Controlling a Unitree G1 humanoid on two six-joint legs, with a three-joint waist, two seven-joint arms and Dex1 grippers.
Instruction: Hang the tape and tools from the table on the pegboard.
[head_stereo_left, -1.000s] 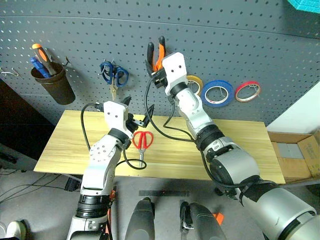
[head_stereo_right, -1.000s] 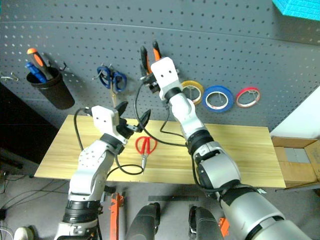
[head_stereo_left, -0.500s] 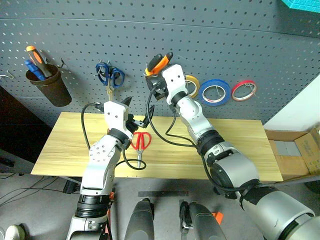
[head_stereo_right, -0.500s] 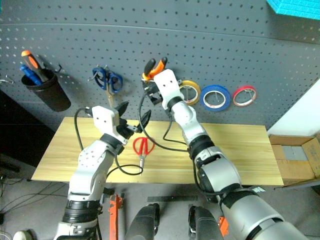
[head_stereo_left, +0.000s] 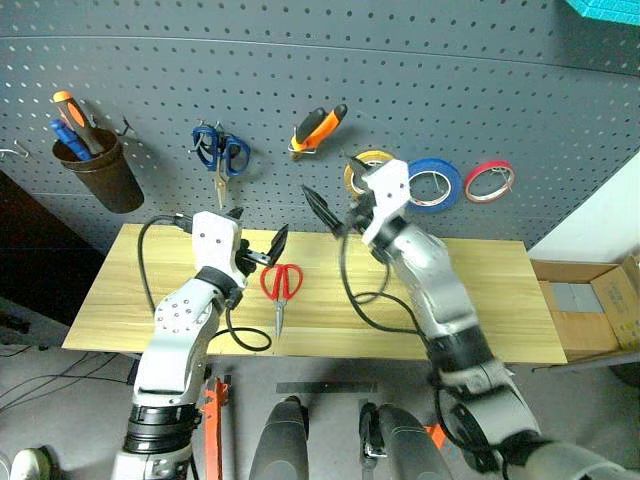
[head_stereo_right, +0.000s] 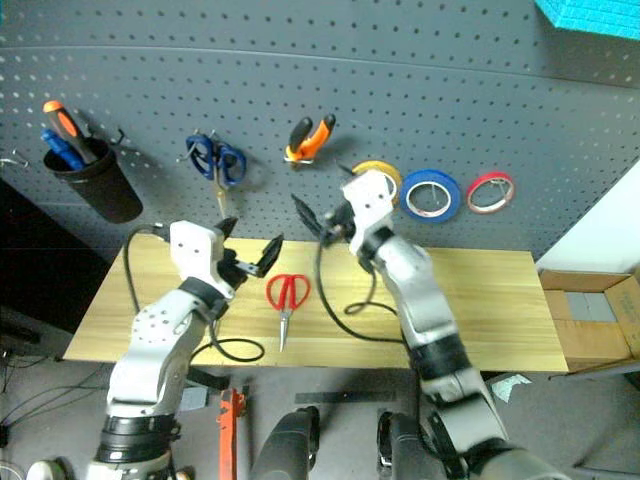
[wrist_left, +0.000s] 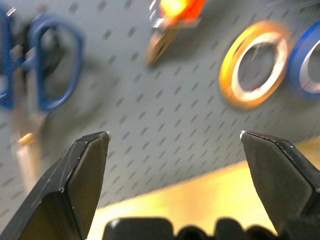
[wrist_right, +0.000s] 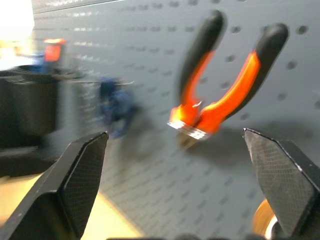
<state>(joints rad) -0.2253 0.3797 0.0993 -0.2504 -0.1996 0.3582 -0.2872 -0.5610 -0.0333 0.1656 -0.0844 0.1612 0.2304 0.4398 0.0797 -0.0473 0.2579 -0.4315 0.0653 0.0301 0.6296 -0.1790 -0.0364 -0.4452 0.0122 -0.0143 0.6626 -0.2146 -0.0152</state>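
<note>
Across the back wall, the pegboard (head_stereo_left: 420, 60) carries, from the robot's left to its right, a dark cup (head_stereo_left: 100, 175) of tools, blue scissors (head_stereo_left: 221, 155), the pliers (head_stereo_left: 318, 128), a yellow roll (head_stereo_left: 362, 168), the blue tape (head_stereo_left: 433, 184) and a red roll (head_stereo_left: 491, 181). Below the board, the table (head_stereo_left: 480, 300) bears the red scissors (head_stereo_left: 281, 285), lying flat with the blades toward the near edge. The left arm's black cable (head_stereo_left: 245, 340) loops in the air over the table just beside the scissors.

Right gripper (head_stereo_left: 334, 203): raised above the table, below the hanging pliers and in front of the yellow roll, its black fingers (wrist_right: 82, 180) spread wide and holding nothing. In the right wrist view the pliers hang between the fingers' tips, apart from both.

Left gripper (head_stereo_left: 255, 240): held above the table just left of the red scissors, fingers (wrist_left: 82, 172) spread wide and empty, pointing at the pegboard.
</note>
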